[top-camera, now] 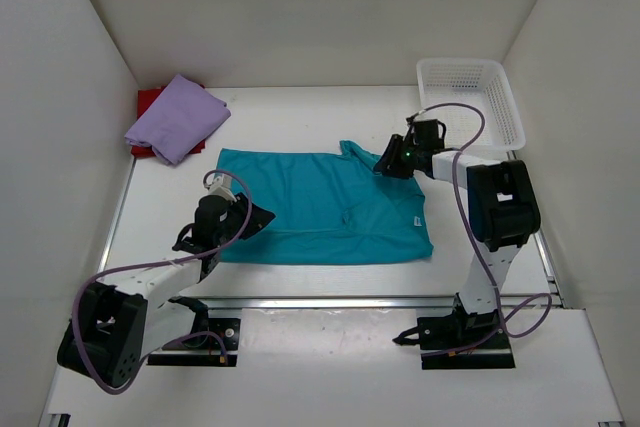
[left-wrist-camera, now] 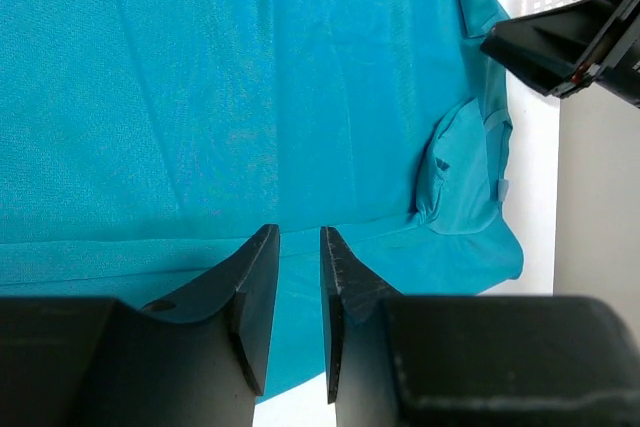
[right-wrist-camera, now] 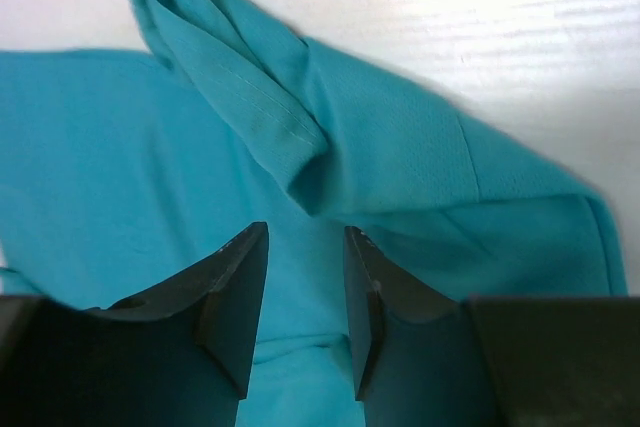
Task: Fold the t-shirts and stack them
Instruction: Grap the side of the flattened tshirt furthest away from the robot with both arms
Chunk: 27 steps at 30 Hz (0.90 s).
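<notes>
A teal t-shirt lies spread flat in the middle of the table. My left gripper hovers at its near left edge. In the left wrist view it is open by a narrow gap, with flat teal cloth and a strip of white table showing between the fingers. My right gripper is over the shirt's far right part. It stands open just short of a bunched sleeve fold, with nothing pinched. A folded lavender t-shirt rests on a red t-shirt at the back left.
A white mesh basket stands at the back right, close behind my right arm. White walls enclose the table on three sides. A metal rail runs along the near edge in front of the arm bases.
</notes>
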### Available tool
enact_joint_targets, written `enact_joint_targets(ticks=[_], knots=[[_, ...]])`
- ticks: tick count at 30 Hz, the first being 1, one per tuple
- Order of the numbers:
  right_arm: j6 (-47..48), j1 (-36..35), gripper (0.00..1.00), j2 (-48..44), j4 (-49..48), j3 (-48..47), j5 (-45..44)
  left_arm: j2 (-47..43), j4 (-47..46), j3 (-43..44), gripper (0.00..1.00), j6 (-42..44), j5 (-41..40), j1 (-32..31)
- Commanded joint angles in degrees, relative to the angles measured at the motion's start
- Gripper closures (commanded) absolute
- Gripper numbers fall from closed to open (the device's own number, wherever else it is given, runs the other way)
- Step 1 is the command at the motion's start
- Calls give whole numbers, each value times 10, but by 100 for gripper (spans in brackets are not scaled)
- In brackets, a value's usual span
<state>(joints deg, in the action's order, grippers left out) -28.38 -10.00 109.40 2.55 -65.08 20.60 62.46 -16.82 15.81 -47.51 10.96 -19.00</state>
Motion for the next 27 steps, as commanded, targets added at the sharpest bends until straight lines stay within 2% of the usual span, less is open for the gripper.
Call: enact_joint_targets(ticks=[1, 5, 19, 27], knots=[[-59, 14, 66, -17, -113, 7, 66, -9, -12, 11, 66, -2, -6, -4], [-90, 29, 67, -11, -156, 10, 123, -15, -1, 12, 66, 5, -10, -5], [-128, 34, 69, 15, -145, 16, 75, -7, 0, 18, 65, 9, -3, 1], [-133, 27, 65, 42, -134, -7, 74, 0, -6, 13, 66, 6, -2, -2]])
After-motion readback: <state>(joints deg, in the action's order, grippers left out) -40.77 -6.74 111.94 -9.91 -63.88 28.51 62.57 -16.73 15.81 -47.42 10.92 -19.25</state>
